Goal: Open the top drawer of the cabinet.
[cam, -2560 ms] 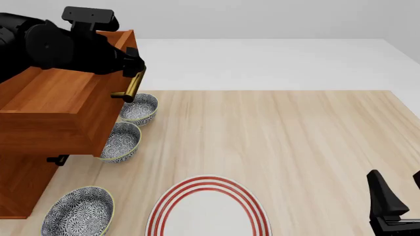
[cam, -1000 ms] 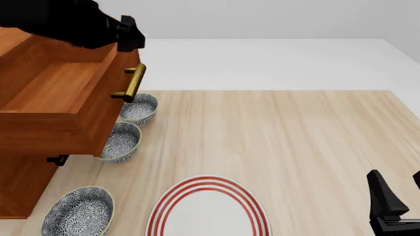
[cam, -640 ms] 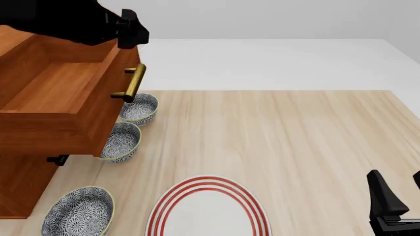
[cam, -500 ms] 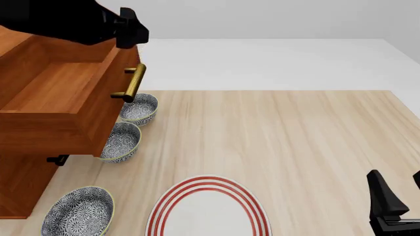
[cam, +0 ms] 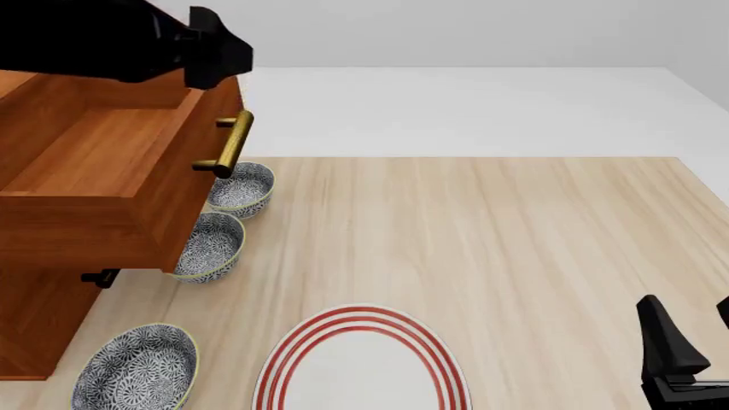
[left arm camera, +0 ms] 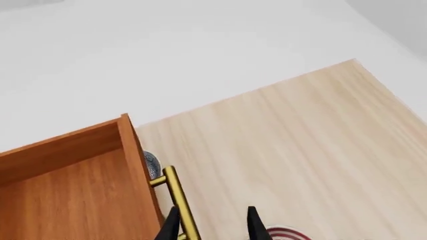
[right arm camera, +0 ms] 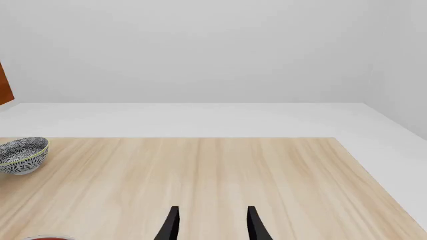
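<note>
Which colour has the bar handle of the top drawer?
Brass-gold, on the handle of the top drawer; the front view shows it best.

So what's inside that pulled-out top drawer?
The top drawer shows only its bare wooden floor and walls; no contents visible. Its rear part stays hidden, covered by the left hand and arm above it. Two patterned bowls sit on the table partly beneath its front.

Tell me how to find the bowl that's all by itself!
Start at the big wooden cabinet on the table's left. Two patterned bowls sit close together under its open top drawer. The lone bowl is nearest the camera, beside the red-ringed plate.
</note>
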